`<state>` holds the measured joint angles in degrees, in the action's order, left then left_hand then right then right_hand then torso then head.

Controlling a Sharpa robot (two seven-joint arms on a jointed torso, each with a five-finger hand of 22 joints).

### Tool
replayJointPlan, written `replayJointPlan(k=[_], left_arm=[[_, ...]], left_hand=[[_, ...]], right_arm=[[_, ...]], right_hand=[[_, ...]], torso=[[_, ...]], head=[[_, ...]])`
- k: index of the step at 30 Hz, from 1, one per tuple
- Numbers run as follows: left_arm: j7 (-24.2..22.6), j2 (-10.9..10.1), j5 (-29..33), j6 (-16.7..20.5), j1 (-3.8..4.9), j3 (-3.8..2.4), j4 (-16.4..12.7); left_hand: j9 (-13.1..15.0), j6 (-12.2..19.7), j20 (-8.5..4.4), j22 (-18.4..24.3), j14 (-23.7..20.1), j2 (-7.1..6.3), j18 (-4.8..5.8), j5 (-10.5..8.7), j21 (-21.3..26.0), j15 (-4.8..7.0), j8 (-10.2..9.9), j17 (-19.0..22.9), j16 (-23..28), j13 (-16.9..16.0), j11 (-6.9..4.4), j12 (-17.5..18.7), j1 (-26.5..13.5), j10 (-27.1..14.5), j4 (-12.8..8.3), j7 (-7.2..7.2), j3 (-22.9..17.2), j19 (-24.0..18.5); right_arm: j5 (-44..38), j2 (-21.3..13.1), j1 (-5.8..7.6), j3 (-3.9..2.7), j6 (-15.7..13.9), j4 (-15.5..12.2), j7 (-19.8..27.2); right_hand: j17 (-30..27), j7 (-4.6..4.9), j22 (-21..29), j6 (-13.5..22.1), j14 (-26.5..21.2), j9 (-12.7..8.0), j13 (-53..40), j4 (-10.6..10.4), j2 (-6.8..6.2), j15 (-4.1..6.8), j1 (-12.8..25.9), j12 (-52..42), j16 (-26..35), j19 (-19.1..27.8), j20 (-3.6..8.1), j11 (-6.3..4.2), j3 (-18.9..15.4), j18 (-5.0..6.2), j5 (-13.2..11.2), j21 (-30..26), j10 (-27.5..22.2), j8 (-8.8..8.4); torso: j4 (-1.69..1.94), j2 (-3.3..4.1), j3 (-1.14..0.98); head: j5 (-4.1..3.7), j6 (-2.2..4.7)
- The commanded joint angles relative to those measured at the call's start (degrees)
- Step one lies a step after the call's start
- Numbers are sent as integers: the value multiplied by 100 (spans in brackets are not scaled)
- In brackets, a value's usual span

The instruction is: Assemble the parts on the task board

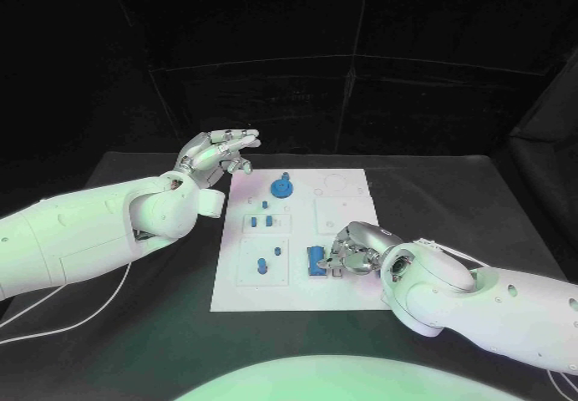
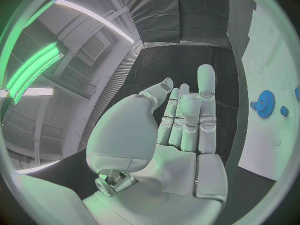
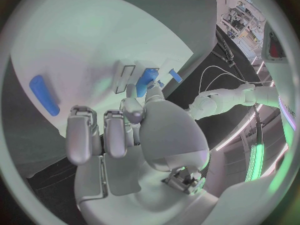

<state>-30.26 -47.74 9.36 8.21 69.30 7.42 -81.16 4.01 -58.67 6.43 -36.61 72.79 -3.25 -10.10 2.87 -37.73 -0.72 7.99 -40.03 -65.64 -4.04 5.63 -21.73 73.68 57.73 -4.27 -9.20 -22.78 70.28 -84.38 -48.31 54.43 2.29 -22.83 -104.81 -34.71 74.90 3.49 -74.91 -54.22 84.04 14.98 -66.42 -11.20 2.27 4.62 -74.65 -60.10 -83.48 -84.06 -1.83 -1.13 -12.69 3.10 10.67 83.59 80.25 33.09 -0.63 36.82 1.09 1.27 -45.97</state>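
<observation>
A: While the right hand (image 1: 347, 251) sits over the near right part of the task board (image 1: 293, 294), look at what is under its fingers: a blue block (image 1: 316, 261).

B: Is it gripping that block?

A: From the head camera the fingers curl above it without touching it. In the right wrist view a blue piece (image 3: 147, 81) sits just past the thumb and fingertips. It is not pinched.

B: What else is on the board at the near end?

A: Just left of that block, a small blue oblong part (image 1: 263, 266) stands in the near left panel, with a smaller blue peg (image 1: 278, 250) a little farther in. The wrist camera also catches a long blue bar (image 3: 44, 95) lying flat on the white plate.

B: Moving up the board?

A: Mid-board on the left, a pair of small blue pieces (image 1: 266, 221) sit in a square recess. Farther still, a blue gear (image 1: 282, 186) stands near the far left corner; the left wrist view shows it too, teeth and all.

B: And the left hand (image 1: 218, 153)?

A: Raised off the black surface (image 1: 109, 334) beyond the board's far left corner, fingers extended side by side, palm bare, holding nothing.
</observation>
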Motion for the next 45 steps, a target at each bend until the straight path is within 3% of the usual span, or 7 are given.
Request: replayJointPlan(k=[1, 13, 19, 22, 27, 32, 45], left_arm=[[-16, 4, -28, -77, 7, -3, 0], [-14, -11, -28, -78, 6, 1, -7], [-13, -18, -29, -78, 6, 2, -9], [-13, -27, -29, -80, 6, 3, -15], [-18, -33, -30, -81, 5, 4, -19], [-21, -35, -31, -85, 5, 5, -28], [-20, -34, -55, -95, -6, 7, -27]], left_hand=[[-8, -9, 5, 6, -36, 33, -36, 2, 39, -11, 25, 5, 28, 10, 6, -23, 36, -23, -14, -26, 30, -30], [-8, -9, 5, 6, -36, 33, -36, 2, 39, -11, 25, 5, 28, 10, 6, -23, 36, -23, -14, -26, 30, -30], [-8, -9, 5, 6, -36, 33, -36, 2, 39, -11, 25, 5, 28, 10, 6, -23, 36, -23, -14, -26, 30, -30], [-8, -9, 5, 6, -36, 33, -36, 2, 39, -11, 25, 5, 28, 10, 6, -23, 36, -23, -14, -26, 30, -30], [-8, -7, 6, 11, -42, 37, -36, 2, 44, -13, 26, 11, 27, 11, 7, -25, 36, -30, -14, -27, 38, -33], [-8, -7, 6, 11, -42, 37, -36, 2, 44, -13, 26, 11, 27, 11, 7, -25, 36, -30, -14, -27, 38, -33], [-8, -7, 7, 12, -45, 36, -36, 2, 45, -14, 27, 16, 28, 11, 8, -26, 32, -31, -12, -27, 42, -34]], right_arm=[[-73, -1, 8, -1, -33, -11, -27], [242, -221, 8, -2, -744, -185, 728], [482, -538, 14, -6, -886, -311, 885], [555, -792, 34, -10, -809, -360, 875], [473, -1187, 73, -12, -547, -392, 785], [141, -1484, 85, -11, -182, -386, 632], [-266, -1484, 79, -6, 303, -202, 397]], right_hand=[[157, 4, -278, 43, 349, 7, -10, 4, 18, 3, -13, 36, 24, -94, 12, 24, -19, -52, 34, 23, -6, 38], [143, 24, -250, 108, 346, -6, 4, -82, 6, -9, 93, 87, 36, -80, 4, 41, -132, -46, 60, 6, -20, -5], [134, 95, -236, 296, 343, -73, -8, -17, 98, -46, -89, 111, 46, -69, -22, 93, -102, -43, 227, -5, -37, -174], [140, 138, -237, 357, 345, -129, -11, 85, 146, -74, -273, 133, 46, -68, -49, 126, -63, -43, 305, -6, -50, -310], [139, 195, -235, 402, 343, -225, -1, 155, 161, -110, -389, 176, 50, -63, -85, 169, -60, -43, 293, -9, -66, -539], [147, 210, -253, 342, 344, -277, 7, 182, 144, -127, -428, 206, 48, -69, -104, 184, -83, -45, 324, -1, -72, -670], [151, 191, -258, 144, 344, -316, -5, 108, 74, -127, -312, 220, 51, -68, -114, 177, -210, -44, 327, -1, -59, -803]], torso=[[-5, -2, -1], [-6, -1, -2], [-7, -7, 1], [-16, -4, 5], [-34, -2, -5], [-26, 3, -6], [3, -5, -2]], head=[[-6, 3], [-24, 16], [-63, 36], [-93, 57], [-149, 54], [-242, 70], [-307, 45]])
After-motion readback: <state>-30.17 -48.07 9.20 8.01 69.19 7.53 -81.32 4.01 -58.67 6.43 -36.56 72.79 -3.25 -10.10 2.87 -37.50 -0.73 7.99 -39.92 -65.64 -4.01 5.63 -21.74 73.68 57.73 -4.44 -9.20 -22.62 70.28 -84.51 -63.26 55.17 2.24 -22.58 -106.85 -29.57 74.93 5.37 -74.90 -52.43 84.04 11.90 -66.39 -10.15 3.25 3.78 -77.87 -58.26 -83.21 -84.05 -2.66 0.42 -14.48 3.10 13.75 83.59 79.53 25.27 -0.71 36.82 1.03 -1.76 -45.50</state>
